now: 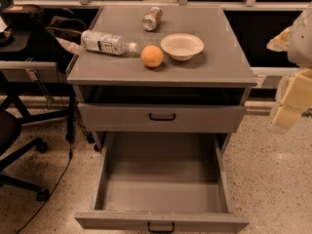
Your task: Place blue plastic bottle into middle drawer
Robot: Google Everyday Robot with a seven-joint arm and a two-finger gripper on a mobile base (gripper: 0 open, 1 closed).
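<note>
The blue plastic bottle (106, 42) lies on its side at the left of the grey cabinet's top (214, 65), its white cap pointing right toward an orange (152, 56). The middle drawer (161, 222) is pulled fully open below, a wide grey tray with a small black handle on its front; nothing lies in it. My gripper (291, 101) shows at the right edge of the view, pale and blurred, beside the cabinet and well away from the bottle.
A silver can (152, 18) lies at the back of the cabinet top. A white bowl (182, 46) sits right of the orange. The shallower drawer above (162, 117) is shut. An office chair (14, 145) and a desk (19, 52) stand at left.
</note>
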